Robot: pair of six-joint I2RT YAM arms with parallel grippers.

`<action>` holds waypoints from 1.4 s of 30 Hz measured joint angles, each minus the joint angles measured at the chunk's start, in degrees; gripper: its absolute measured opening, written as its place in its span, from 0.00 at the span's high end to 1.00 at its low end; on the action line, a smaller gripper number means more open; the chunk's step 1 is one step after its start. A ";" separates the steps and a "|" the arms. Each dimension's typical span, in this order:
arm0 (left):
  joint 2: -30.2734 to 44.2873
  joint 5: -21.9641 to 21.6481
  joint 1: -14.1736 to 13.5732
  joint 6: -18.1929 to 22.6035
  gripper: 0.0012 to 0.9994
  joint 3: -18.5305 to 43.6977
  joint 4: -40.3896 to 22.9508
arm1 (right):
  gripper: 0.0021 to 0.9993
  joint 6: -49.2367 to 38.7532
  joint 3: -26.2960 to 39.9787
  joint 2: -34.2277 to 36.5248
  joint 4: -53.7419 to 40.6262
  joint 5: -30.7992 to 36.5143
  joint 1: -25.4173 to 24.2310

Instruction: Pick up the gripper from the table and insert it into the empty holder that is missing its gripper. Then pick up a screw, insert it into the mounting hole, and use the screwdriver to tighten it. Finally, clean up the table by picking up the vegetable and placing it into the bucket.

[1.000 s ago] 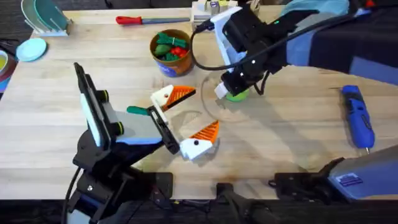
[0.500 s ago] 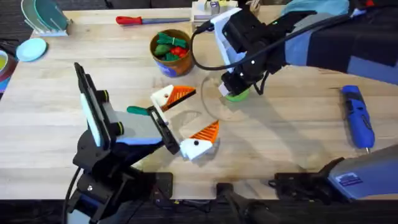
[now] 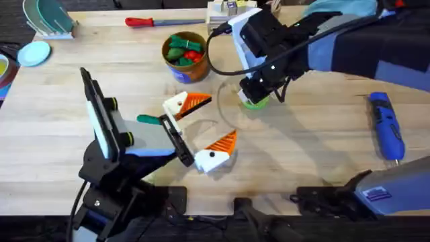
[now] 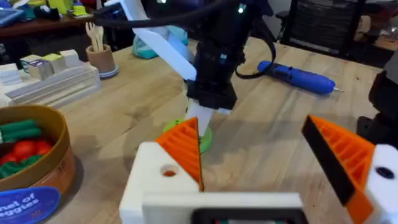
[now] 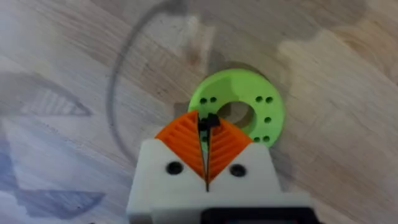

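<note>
My right gripper (image 3: 247, 96) hangs over a round green disc (image 3: 258, 103). In the right wrist view its orange pads (image 5: 180, 140) are shut on a small black screw (image 5: 208, 121), right at the disc (image 5: 268, 118) hole. My left gripper (image 3: 222, 119) is held open above the table. Each of its white holders (image 3: 176, 105) carries an orange gripper wedge (image 3: 197, 101); one holder shows a mounting hole (image 4: 168, 171). The blue screwdriver (image 3: 387, 126) lies at the right. The tan bucket (image 3: 195, 67) holds green and red vegetables (image 3: 183, 51).
A red-handled driver (image 3: 142, 21) lies along the far edge, with white boxes (image 3: 222, 10) beside it. A teal rack (image 3: 47, 17) and a round blue lid (image 3: 33, 52) sit at the far left. A green piece (image 3: 149, 119) lies by the left arm's wrist.
The right gripper has edged slightly farther over the green disc. The left arm and the other things have not moved.
</note>
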 joint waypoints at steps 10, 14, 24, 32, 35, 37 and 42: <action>0.01 0.00 0.00 0.17 0.01 0.00 0.00 | 1.00 -0.01 3.22 -0.42 -1.29 1.20 0.00; 0.01 0.00 0.00 0.20 0.01 0.00 0.00 | 1.00 -0.02 8.67 -2.45 -5.00 0.84 0.00; -0.01 0.02 0.00 0.33 0.01 0.00 0.00 | 1.00 -0.62 25.01 -3.96 -17.81 -9.84 0.80; -0.01 0.00 0.00 0.33 0.01 0.00 0.00 | 1.00 -1.30 33.93 -3.98 -21.27 -13.14 10.27; 0.01 0.00 0.00 0.33 0.01 0.00 0.00 | 1.00 -1.08 35.11 -3.85 -22.72 -13.72 13.83; 0.01 0.00 0.00 0.33 0.01 0.00 0.00 | 1.00 -0.86 35.60 -3.50 -22.84 -14.04 15.73; -0.01 0.01 0.00 0.33 0.01 0.00 0.00 | 1.00 -0.65 35.91 -1.82 -22.68 -14.13 19.45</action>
